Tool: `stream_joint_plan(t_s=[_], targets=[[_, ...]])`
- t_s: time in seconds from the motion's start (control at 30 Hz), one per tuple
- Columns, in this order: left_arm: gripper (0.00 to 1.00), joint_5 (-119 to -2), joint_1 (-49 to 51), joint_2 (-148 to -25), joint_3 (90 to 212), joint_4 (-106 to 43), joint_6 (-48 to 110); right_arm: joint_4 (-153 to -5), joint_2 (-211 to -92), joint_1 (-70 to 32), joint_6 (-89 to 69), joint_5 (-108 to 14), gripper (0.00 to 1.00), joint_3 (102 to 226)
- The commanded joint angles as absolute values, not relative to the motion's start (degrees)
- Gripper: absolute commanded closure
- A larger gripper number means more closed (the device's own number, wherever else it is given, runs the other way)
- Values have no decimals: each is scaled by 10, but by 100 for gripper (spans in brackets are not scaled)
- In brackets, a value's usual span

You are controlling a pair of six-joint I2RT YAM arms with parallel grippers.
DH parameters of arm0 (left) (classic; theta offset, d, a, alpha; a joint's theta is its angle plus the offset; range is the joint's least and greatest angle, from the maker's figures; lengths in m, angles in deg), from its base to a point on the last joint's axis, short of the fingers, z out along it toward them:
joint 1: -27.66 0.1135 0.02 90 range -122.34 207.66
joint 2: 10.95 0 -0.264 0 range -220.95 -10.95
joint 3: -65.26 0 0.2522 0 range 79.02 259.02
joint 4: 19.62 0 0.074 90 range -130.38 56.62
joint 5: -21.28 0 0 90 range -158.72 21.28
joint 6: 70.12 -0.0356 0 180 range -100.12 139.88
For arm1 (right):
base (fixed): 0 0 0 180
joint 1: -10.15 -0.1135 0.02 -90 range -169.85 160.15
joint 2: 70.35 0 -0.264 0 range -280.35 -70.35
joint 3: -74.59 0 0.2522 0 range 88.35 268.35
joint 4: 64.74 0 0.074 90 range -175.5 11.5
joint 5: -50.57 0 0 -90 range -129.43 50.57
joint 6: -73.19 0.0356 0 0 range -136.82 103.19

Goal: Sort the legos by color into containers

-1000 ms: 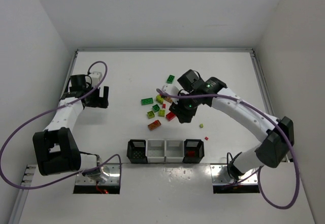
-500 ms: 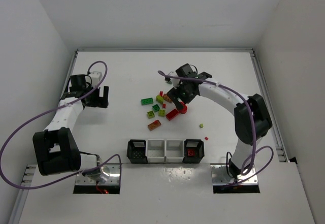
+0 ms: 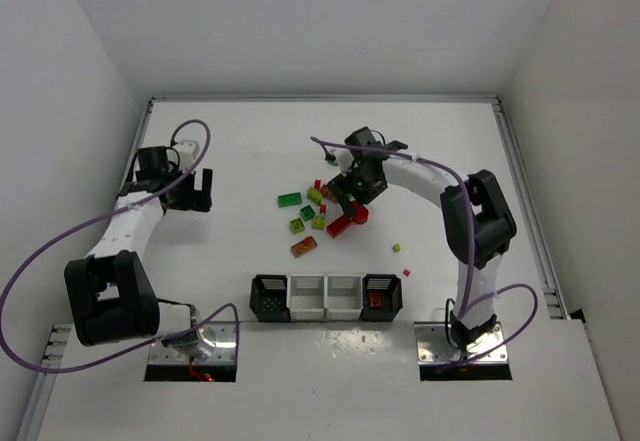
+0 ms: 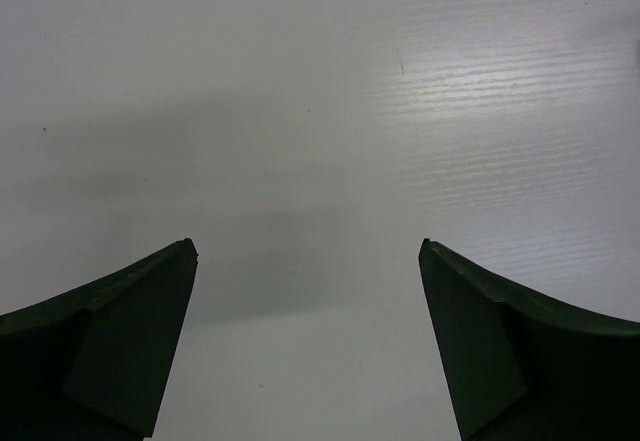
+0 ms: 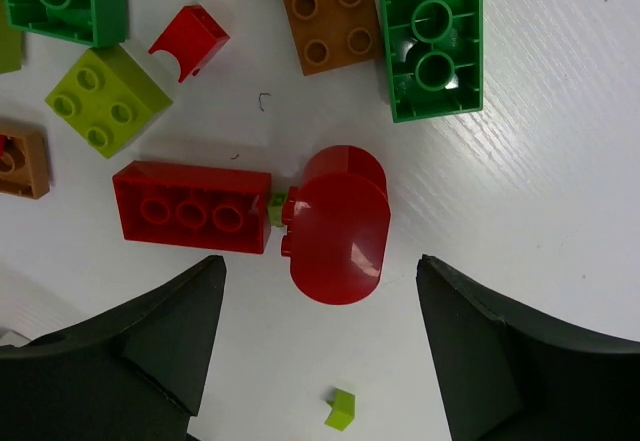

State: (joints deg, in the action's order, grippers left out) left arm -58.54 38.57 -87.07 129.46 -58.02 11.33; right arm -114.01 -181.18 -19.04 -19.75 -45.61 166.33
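White walls (image 3: 90,41) stand round a white table (image 3: 450,151). From above, the legos (image 3: 312,211) lie in a loose bunch near the middle. The containers (image 3: 325,297) sit in a row at 6 o'clock from the bunch, black ones outside and white ones inside. Something red lies in the right black bin (image 3: 381,296). The right gripper (image 3: 352,199) hangs over the 3 o'clock edge of the bunch. It is much nearer than the left gripper (image 3: 196,197), which waits well apart at 9 o'clock.

The left wrist view shows only bare table. The left fingers (image 4: 110,351) are spread wide with nothing between them.

In the right wrist view the right fingers (image 5: 140,351) are spread wide too and hold nothing. The red round lego (image 5: 338,226) lies right between them, a little toward 12 o'clock from the tips. Its long way runs from 12 to 6, so fingers at 9 and 3 would squeeze its short way. I think going straight down is the next move. A long red lego (image 5: 192,206) lies just beside it at 9 o'clock, with a tiny green bit (image 5: 277,207) between the two. That finger may bump it.

A second ago the right arm's elbow stuck far out toward 4 o'clock, and the gripper hid the round lego. Now the elbow is pulled in and the round lego shows. The left arm has not moved.
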Motion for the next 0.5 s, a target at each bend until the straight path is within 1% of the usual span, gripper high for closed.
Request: stream_joint_plan(t_s=[0.0,0.27,0.37,0.4,0.43,0.47], targets=[[0,-588,393,-872,1300,-565,110,-1124,-1823,-188,-189,-466,22,1689],[0,-588,393,-872,1295,-565,110,-1112,-1846,-177,-195,-461,28,1683],[0,-588,393,-872,1295,-565,110,-1107,-1851,-172,-200,-461,35,1678],[0,-588,393,-872,1295,-565,110,-1107,-1851,-172,-200,-467,40,1678],[0,-588,393,-872,1295,-565,110,-1107,-1857,-166,-200,-467,44,1678],[0,-588,393,-872,1295,-565,110,-1107,-1857,-166,-200,-467,50,1678]])
